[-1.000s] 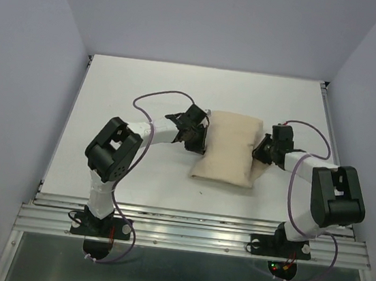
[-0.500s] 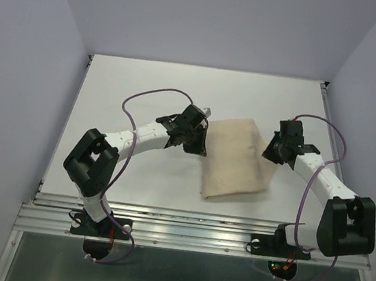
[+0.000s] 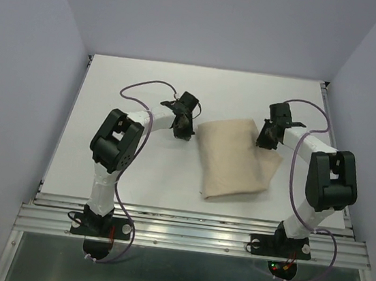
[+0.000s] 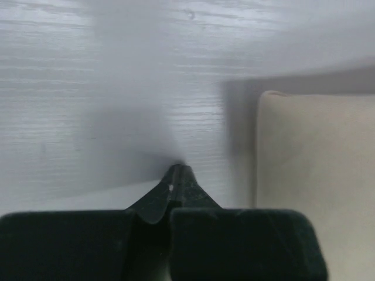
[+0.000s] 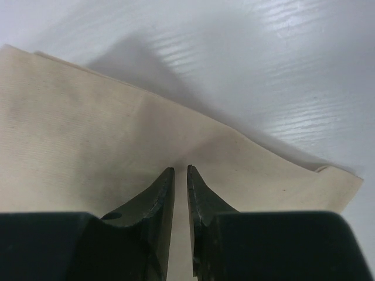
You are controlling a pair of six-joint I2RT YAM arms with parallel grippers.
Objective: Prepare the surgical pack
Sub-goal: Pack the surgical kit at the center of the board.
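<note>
The folded cloth (image 3: 235,159), long axis toward the near edge, is being flanked in the middle of the bench (image 3: 132,92). The left gripper (image 4: 179,172) is being held closed beside its far-left corner. The right gripper (image 5: 180,175), narrowly parted and seemingly empty, is being held over its far-right corner.

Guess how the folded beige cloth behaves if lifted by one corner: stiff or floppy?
Probably floppy: the cloth lies in soft, flat folded layers, with a lower layer peeking out on the right, so a corner lift would likely let it unfold and sag. Pushed across the smooth white table, it may bunch rather than slide whole.
</note>
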